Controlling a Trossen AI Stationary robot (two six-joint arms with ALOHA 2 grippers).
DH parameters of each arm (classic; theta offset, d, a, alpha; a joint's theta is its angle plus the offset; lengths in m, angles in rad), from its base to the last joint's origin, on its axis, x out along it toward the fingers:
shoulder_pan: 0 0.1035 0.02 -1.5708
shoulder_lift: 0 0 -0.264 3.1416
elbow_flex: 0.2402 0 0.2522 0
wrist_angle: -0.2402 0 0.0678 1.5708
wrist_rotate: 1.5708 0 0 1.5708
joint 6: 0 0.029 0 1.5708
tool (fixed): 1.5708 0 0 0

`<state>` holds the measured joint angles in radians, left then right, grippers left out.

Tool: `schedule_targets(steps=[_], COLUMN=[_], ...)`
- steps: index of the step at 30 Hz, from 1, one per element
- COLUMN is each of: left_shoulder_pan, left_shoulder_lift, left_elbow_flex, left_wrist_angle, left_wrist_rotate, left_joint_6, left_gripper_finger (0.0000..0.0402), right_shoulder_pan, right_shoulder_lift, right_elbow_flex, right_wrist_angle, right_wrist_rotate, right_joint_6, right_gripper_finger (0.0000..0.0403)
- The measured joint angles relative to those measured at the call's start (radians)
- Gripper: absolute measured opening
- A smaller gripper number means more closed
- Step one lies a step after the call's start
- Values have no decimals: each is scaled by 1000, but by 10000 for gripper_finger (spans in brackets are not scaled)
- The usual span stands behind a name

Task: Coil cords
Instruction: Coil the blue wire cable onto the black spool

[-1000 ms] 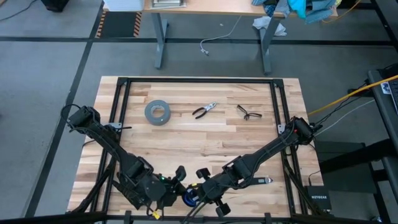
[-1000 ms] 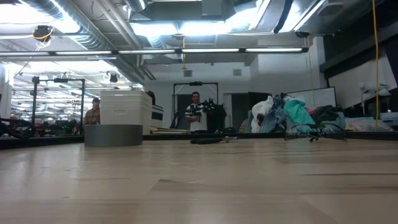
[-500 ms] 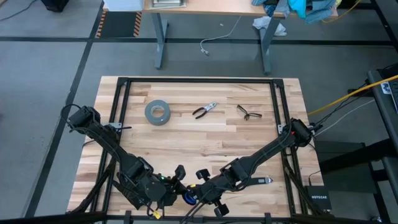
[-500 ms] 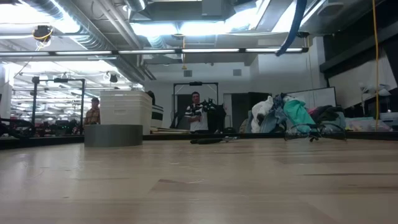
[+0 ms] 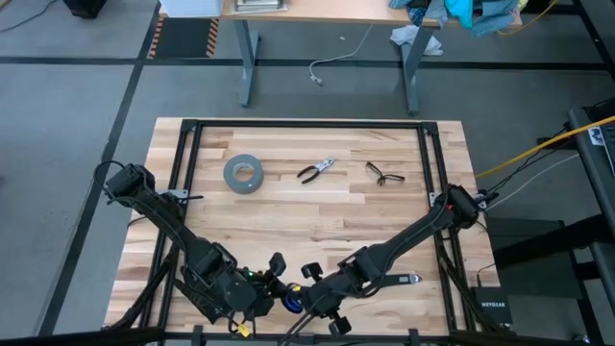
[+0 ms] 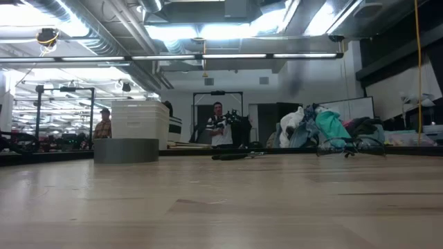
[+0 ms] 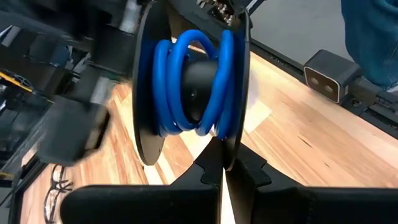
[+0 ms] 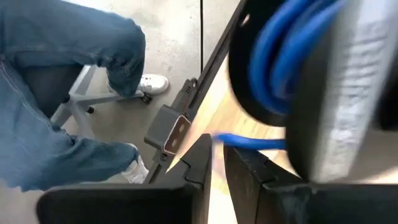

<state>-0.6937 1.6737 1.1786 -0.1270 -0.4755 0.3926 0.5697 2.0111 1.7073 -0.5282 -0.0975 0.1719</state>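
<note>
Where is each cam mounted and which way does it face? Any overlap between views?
High: overhead, straight down on the table; both arms, left hand and right hand meeting at the near edge.
Low: table-top height, level across the table toward the room; no arm visible.
Left wrist: past the shut left hand, gripping a spool wound with blue cord.
Right wrist: past the right hand, blue cord close, a person's legs beyond.
Shared: tape roll in high and low.

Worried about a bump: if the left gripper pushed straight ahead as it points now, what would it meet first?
Probably the right gripper: it sits close ahead of the shut left gripper, which already holds the black spool wound with the blue cord, though depth is hard to judge.
</note>
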Motion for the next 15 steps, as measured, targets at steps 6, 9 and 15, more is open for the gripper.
schedule_targets(steps=[6,9,15], left_shoulder_pan=[-5,-9,-21], left_shoulder_lift=[0,-9,-31], left_elbow_flex=[-1,-1,-1], left_wrist_angle=[-5,-8,-23], left_wrist_rotate=[-19,-24,-71], left_joint_6=[6,8,7], left_gripper_finger=[0,0,0], right_shoulder_pan=[0,-3,-7], right_shoulder_lift=[40,44,29], right_elbow_flex=[0,0,0], right_wrist_angle=[28,36,-11], right_wrist_rotate=[33,62,67], right_joint_6=[-27,-35,-15], right_gripper_finger=[46,40,16])
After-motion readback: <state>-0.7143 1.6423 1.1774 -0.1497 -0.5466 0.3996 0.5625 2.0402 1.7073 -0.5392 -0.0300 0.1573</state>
